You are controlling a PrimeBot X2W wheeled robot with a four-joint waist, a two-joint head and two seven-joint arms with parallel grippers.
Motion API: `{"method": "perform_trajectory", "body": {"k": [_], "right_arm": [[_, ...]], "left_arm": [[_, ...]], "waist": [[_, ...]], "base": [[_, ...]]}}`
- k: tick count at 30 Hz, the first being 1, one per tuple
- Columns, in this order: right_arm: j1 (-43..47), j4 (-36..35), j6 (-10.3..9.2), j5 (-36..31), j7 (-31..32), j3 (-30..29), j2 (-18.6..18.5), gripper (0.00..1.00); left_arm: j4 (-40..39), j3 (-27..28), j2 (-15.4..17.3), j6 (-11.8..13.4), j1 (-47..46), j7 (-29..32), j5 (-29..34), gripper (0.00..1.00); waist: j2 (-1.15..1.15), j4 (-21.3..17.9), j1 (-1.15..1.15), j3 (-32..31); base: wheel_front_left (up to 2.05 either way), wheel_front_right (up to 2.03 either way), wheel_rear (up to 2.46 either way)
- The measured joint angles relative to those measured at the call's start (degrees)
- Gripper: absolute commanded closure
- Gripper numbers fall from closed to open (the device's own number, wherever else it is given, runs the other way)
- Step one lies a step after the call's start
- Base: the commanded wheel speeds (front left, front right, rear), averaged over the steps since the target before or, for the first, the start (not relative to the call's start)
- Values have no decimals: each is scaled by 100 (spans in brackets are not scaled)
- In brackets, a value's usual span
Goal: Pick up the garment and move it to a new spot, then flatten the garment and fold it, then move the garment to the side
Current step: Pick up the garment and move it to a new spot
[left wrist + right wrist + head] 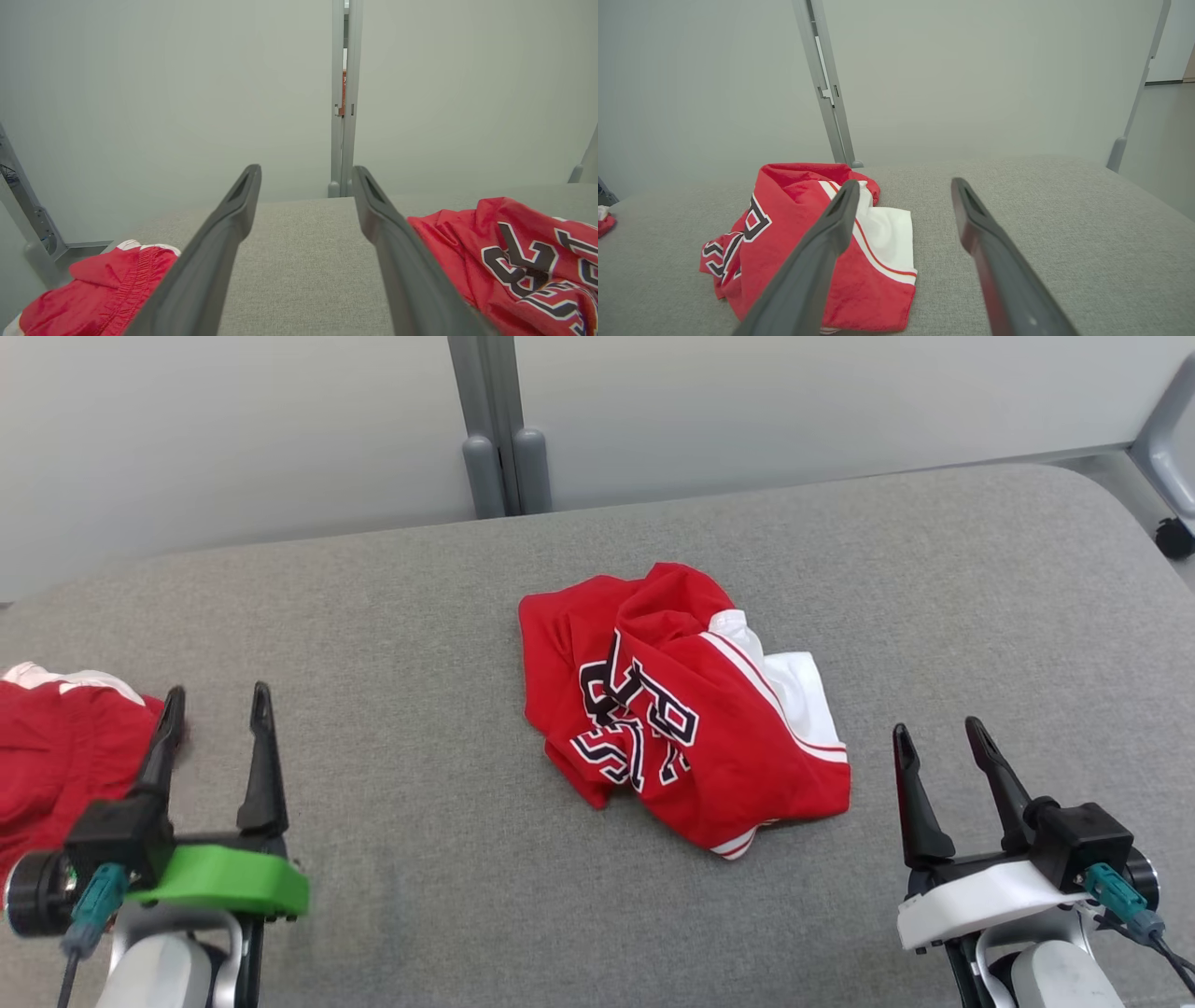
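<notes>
Left tool and right tool, both open and empty. Red garment lies crumpled between them, touching neither; red cloth just outside the left tool.

The garment is smooth cloth; the tabletop is matt, coarse-woven grey fabric.
</notes>
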Motion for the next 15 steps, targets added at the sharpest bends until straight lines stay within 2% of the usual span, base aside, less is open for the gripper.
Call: {"method": "perform_trajectory", "body": {"k": [7,15], "right_arm": [[94,3,0,-47,0,31,-1,0],[149,26,0,-56,0,73,-1,0]], "left_arm": [[-452,534,-145,-21,968,-8,159,0],[-461,744,-475,-479,1445,-8,435,0]], "waist": [[0,138,0,-175],[0,165,0,-247]], "base": [[0,0,0],[0,0,0]]}}
